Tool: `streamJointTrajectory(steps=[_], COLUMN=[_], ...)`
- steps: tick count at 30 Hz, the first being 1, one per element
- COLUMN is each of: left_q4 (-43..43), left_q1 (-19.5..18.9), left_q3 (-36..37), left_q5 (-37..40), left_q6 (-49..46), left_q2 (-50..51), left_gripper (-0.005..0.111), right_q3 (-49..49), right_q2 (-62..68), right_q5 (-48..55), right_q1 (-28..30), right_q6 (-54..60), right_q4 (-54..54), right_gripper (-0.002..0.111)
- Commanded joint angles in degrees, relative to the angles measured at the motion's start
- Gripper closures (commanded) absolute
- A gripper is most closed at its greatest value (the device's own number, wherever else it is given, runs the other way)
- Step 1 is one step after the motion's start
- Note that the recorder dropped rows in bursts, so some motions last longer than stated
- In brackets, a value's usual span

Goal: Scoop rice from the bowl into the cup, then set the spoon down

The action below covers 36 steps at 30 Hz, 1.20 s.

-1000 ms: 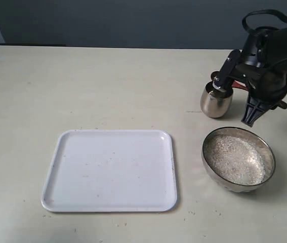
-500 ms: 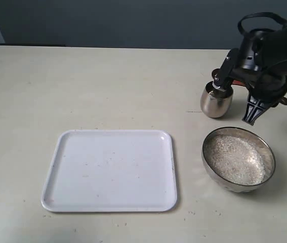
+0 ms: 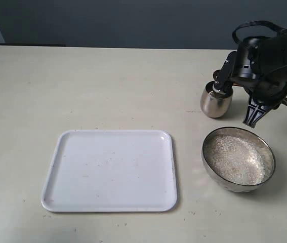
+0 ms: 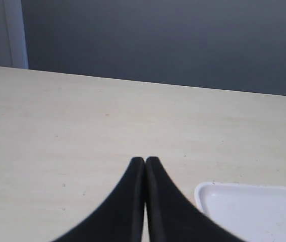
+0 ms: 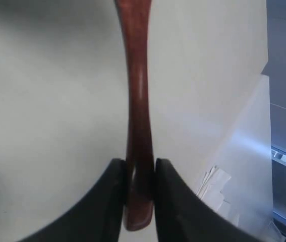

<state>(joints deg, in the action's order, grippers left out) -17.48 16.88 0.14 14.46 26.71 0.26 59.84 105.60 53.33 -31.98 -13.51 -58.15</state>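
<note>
The steel cup (image 3: 216,100) stands behind the wide steel bowl (image 3: 270,154), which holds a heap of white rice (image 3: 234,158). My right arm (image 3: 264,61) hangs just right of the cup and behind the bowl, with a black part of it over the cup's rim. In the right wrist view my right gripper (image 5: 140,166) is shut on the handle end of the reddish-brown spoon (image 5: 136,101); the spoon's bowl runs out of that frame. The arm hides part of the spoon in the exterior view. My left gripper (image 4: 146,160) is shut on nothing above the bare tabletop.
A white rectangular tray (image 3: 110,169) lies left of the bowl, with a few specks on it; its corner (image 4: 248,209) shows in the left wrist view. Stray rice grains dot the table near the tray's front edge.
My right arm has turned slightly beside the cup. The red sliver of spoon seen earlier between cup and arm still shows. Cup, bowl and tray have not moved.
</note>
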Motion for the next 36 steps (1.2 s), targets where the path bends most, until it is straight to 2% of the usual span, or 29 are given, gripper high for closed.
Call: streamJointTrajectory(steps=[1,17,26,36], left_q4=[-0.2,-0.2,-0.2,-0.2], left_q1=[0.4,0.4,0.4,0.4], left_q3=[-0.1,-0.1,-0.1,-0.1], left_q5=[-0.7,-0.7,-0.7,-0.7], left_q6=[0.1,0.1,0.1,0.1], left_q2=[-0.3,-0.3,-0.3,-0.3], left_gripper=[0.106,0.106,0.106,0.106], right_q3=[-0.2,-4.8,-4.8,-4.8], right_q2=[-0.1,-0.1,-0.1,-0.1], right_q5=[1.0,1.3,1.9,3.8], right_q1=[-0.1,-1.8,-4.1,-4.1], right_q6=[-2.3,-8.6,-10.1,-10.6], right_q4=[-1.8,-8.1,-10.1,-10.3], right_gripper=[0.109,0.109,0.109,0.109])
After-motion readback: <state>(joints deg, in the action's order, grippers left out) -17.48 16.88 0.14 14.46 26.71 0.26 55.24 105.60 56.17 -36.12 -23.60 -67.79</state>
